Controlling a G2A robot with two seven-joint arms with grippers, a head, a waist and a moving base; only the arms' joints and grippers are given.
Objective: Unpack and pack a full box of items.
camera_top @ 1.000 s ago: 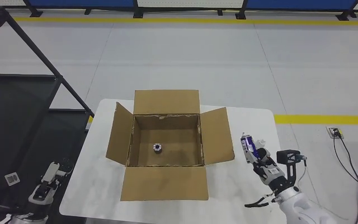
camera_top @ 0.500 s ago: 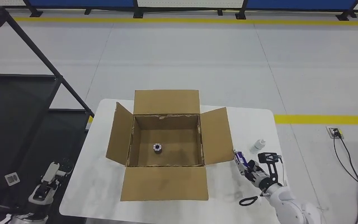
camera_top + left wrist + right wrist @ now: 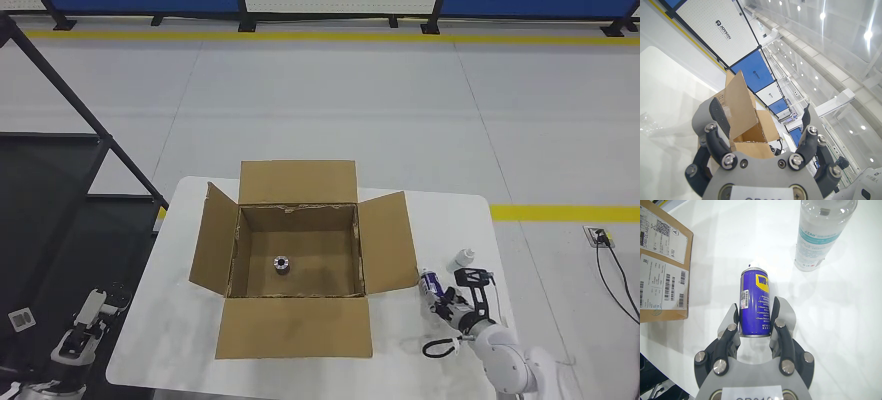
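An open cardboard box (image 3: 298, 182) sits mid-table with a small round metal part (image 3: 281, 264) on its floor. My right gripper (image 3: 447, 303) is just right of the box's right flap, low over the table, opening around a blue spray can (image 3: 430, 286). In the right wrist view the can (image 3: 753, 291) sits between the fingers of the right gripper (image 3: 755, 306), its far end at the table surface. My left gripper (image 3: 95, 305) hangs off the table's front-left corner; the left wrist view shows the left gripper (image 3: 761, 109) open and empty, facing the box (image 3: 738, 106).
A clear plastic bottle (image 3: 465, 259) with a white cap stands on the table just beyond the can, and its labelled body (image 3: 817, 237) is close to the can. The labelled box flap (image 3: 662, 262) lies to the can's other side. Dark shelving stands left of the table.
My right gripper has come down and in toward the box's right flap with the spray can. The clear bottle behind it has come into sight. The left arm has not moved.
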